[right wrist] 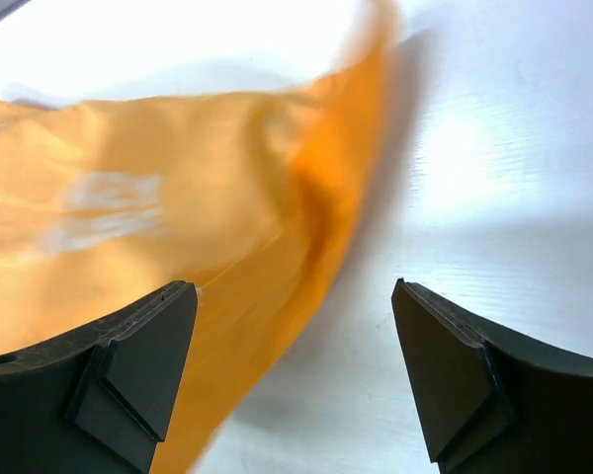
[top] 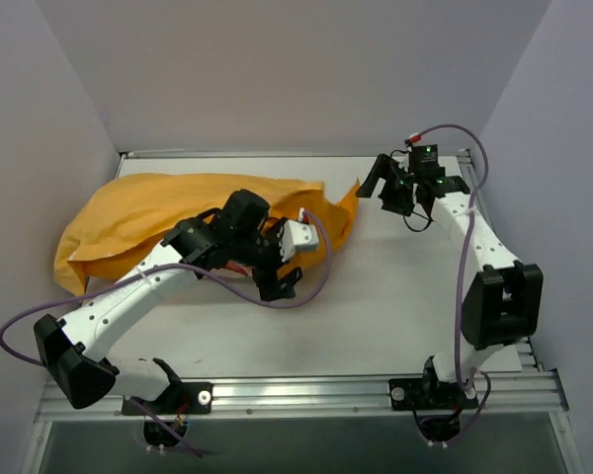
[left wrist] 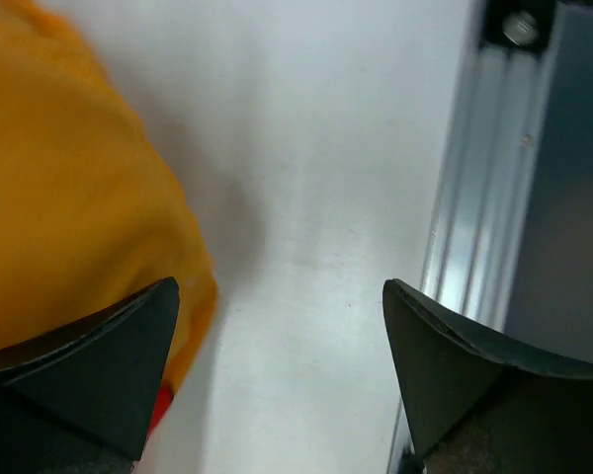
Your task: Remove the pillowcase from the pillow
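The orange-yellow pillowcase (top: 138,212) lies bunched at the back left of the white table, one corner reaching right towards my right gripper. No white pillow shows; it is hidden or out of view. My left arm lies across the pillowcase. My left gripper (top: 280,279) hangs open and empty over bare table just past the cloth's near edge. In the left wrist view the left gripper (left wrist: 277,286) has the pillowcase (left wrist: 69,197) beside its left finger. My right gripper (top: 381,193) is open and empty at the cloth's right corner. In the right wrist view the right gripper (right wrist: 295,286) has the pillowcase (right wrist: 158,217) reaching between the fingers.
The white table (top: 395,286) is bounded by grey walls at the back and both sides. An aluminium rail (top: 306,393) runs along the near edge and also shows in the left wrist view (left wrist: 474,197). A purple cable (top: 316,286) loops from the left arm.
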